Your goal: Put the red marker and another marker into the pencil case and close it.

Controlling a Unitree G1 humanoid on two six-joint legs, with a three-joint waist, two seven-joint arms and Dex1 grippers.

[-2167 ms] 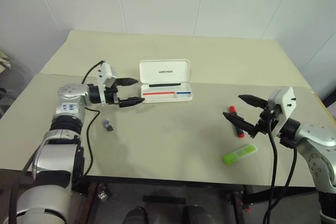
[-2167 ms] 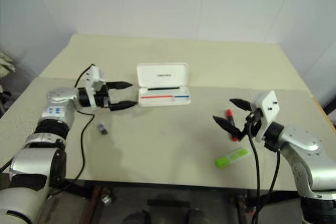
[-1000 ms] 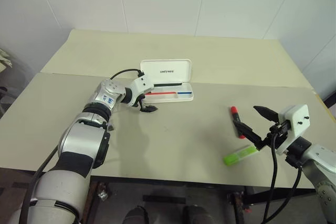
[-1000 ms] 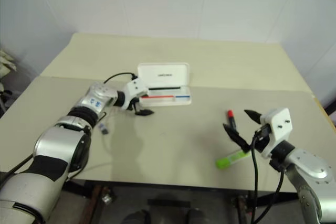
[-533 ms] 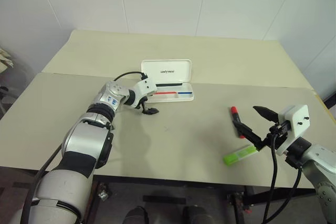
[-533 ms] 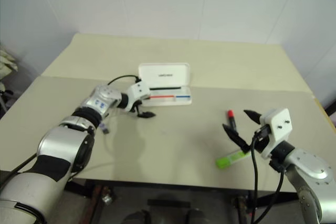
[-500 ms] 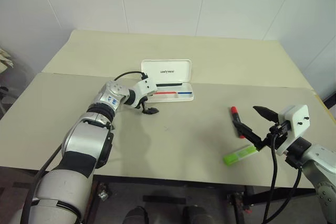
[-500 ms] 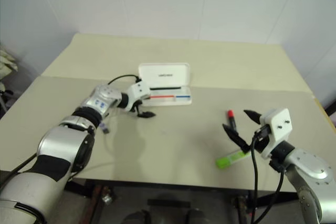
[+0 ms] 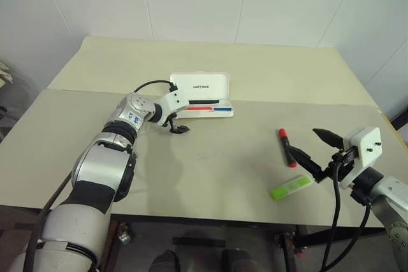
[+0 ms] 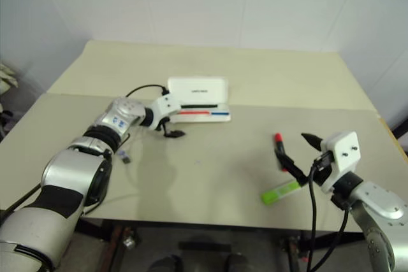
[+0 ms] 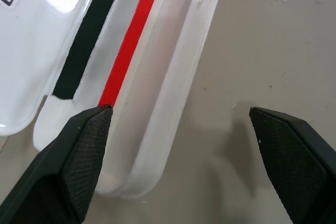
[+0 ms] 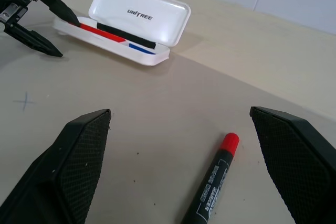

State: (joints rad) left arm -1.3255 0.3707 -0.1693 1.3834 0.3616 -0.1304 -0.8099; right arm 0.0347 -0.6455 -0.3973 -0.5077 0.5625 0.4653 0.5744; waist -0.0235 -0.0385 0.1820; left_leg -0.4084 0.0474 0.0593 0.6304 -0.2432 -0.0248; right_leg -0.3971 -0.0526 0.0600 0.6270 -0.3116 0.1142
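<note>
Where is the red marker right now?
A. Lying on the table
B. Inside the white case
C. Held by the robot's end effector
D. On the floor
A. The red marker lies flat on the table, well away from the open pencil case, and the open right end effector beside it holds nothing.

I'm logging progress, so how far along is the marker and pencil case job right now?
Done: the pencil case stands open, lid up. In hand: nothing is gripped; the open left claw sits at the case's left end, and the open right claw hovers by the red marker. Left: that marker and the green highlighter lie on the table, so both must go in and the lid be shut.
</note>
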